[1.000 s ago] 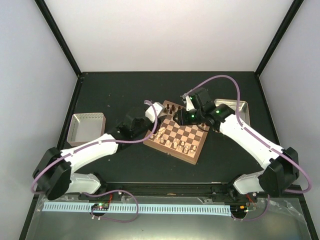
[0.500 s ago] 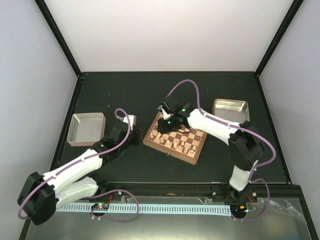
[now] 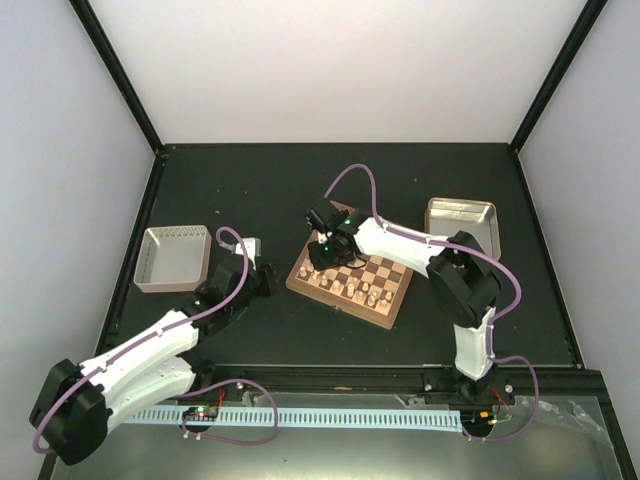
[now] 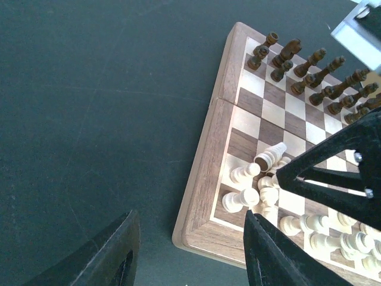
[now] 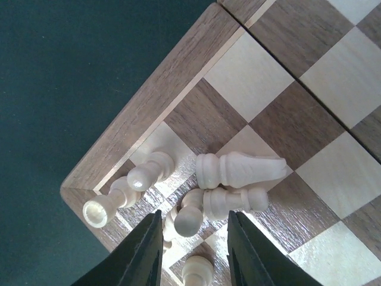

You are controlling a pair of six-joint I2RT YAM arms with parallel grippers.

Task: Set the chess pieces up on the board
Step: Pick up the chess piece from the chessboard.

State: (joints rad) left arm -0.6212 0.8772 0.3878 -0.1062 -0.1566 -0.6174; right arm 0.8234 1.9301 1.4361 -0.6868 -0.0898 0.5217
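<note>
The right gripper (image 5: 193, 223) is partly open and clamps nothing. It is poised over pale chess pieces (image 5: 238, 170) lying toppled in one corner of the board (image 5: 149, 113). The left gripper (image 4: 190, 220) is wide open and empty, above the matte table (image 4: 89, 89) just beside that corner.

Progress, as judged: the dark pieces (image 4: 309, 65) stand in two rows, and the pale corner needs righting.

The pieces are smooth turned wood. The checkered board shows grain and has a plain border.

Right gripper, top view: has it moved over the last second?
Yes. The right gripper has moved left, away from the rectangular silver metal tray, across the square wooden checkered chessboard to its left corner.
</note>
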